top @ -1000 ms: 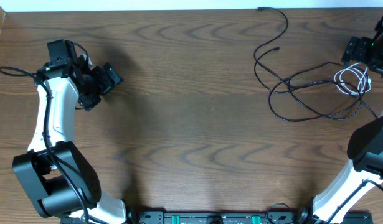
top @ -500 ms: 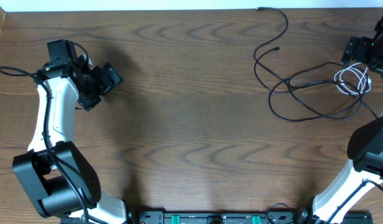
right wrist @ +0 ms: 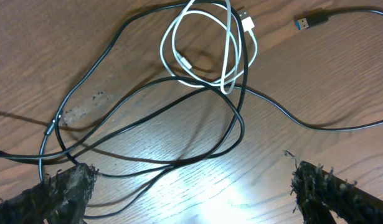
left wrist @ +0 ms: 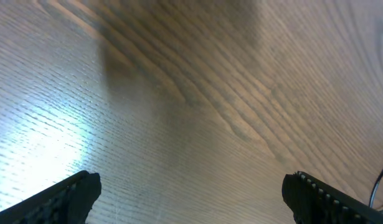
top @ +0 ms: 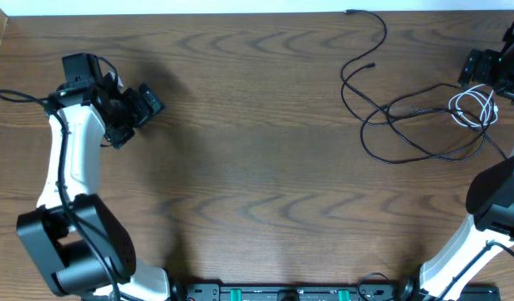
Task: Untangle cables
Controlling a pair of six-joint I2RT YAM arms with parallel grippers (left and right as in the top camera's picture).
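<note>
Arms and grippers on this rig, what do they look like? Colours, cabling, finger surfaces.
The left arm and right arm have white links, bulky black joint housings. A thick black wire runs along the left arm's white link. The left gripper and right gripper are all black; the right's fingers look rough and fuzzy-edged, the left's fingertips finely ridged.

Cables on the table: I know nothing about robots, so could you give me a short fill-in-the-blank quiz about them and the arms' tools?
1. The small coiled cord tangled with the long black cord is ____ in colour.
2. From overhead, both cords lie on the robot's ____ side of the table.
3. The left tool holds ____.
4. The right tool has its jaws ____.
Missing words: white; right; nothing; open.
</note>
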